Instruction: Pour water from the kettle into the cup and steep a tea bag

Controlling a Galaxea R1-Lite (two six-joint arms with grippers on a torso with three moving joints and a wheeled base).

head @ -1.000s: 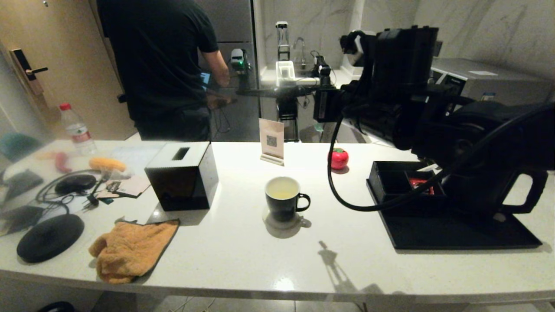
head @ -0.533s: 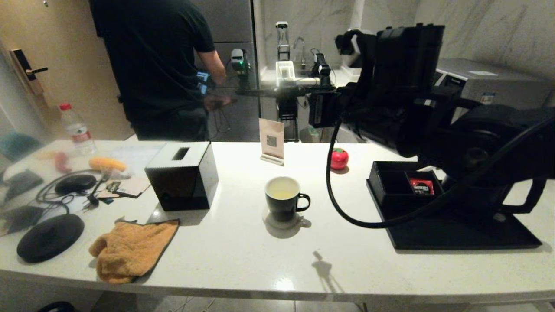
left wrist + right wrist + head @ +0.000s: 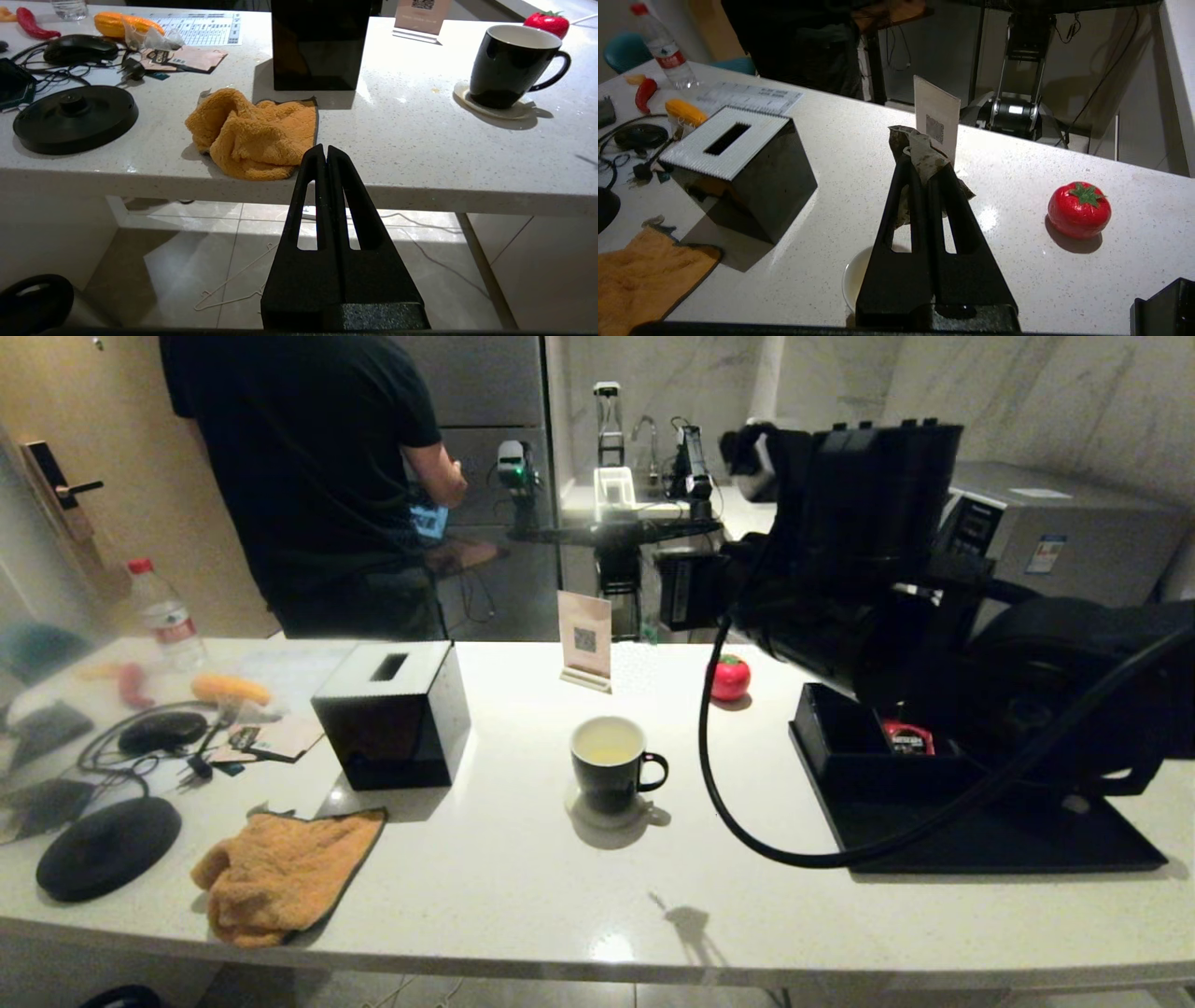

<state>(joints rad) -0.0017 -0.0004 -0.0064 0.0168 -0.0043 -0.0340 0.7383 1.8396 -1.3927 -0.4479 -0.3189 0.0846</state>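
The cup (image 3: pixel 609 765), a black mug with a white inside, stands on a coaster mid-table and holds pale yellowish water (image 3: pixel 607 753). My right gripper (image 3: pixel 924 163) hangs high above the table, shut on the greyish tea bag (image 3: pixel 919 148), and the cup's rim (image 3: pixel 852 280) shows just under it. In the head view my right arm hides most of the kettle on the black tray; only its loop handle (image 3: pixel 1120 789) shows. My left gripper (image 3: pixel 325 148) is shut and empty, parked in front of the table's front edge.
A black tissue box (image 3: pixel 392 714) and an orange cloth (image 3: pixel 280 873) lie left of the cup. The kettle base (image 3: pixel 107 847) and cables sit far left. A sign (image 3: pixel 585 639) and a red tomato (image 3: pixel 730 677) stand behind. The tray (image 3: pixel 980 835) holds a red packet (image 3: pixel 907 737). A person (image 3: pixel 317 476) stands beyond.
My right arm has moved only a little. Its shadow slid towards the table's front edge. The person behind shifted left.
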